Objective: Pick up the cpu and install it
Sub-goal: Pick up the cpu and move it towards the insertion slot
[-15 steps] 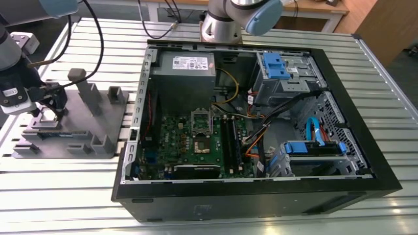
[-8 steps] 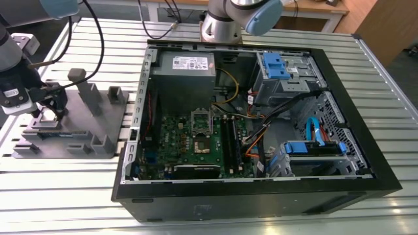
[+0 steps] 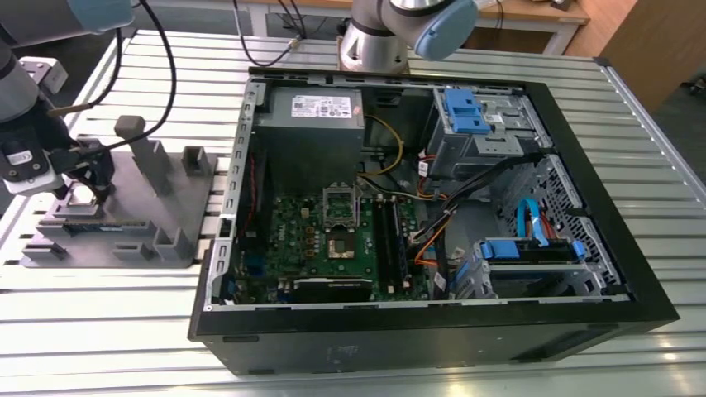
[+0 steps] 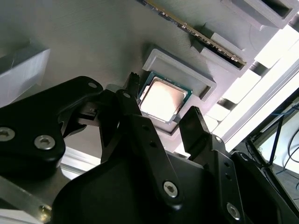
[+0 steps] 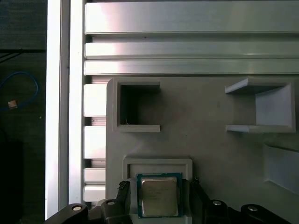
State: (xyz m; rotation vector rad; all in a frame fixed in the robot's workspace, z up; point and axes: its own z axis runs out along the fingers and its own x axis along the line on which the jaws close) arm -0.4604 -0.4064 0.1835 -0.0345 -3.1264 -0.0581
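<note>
We judge the task to be at its opening: the cpu [image 5: 159,196] lies flat in its shallow nest on the grey holder block [image 3: 165,223], not yet lifted, and nothing has been installed. The gripper [image 3: 88,194] hangs over that nest at about 9 o'clock in the exterior view. Its fingers [image 4: 191,122] are spread to either side of the chip and grasp nothing, as far as we can tell. The motherboard socket [image 3: 337,241], inside the open computer case [image 3: 441,347] that lies at 3 o'clock from the holder on the table [image 3: 99,331], waits with its frame raised. We count 1 cpu, 1 gripper with 2 fingers, 1 holder block, 1 case and 1 socket.
</note>
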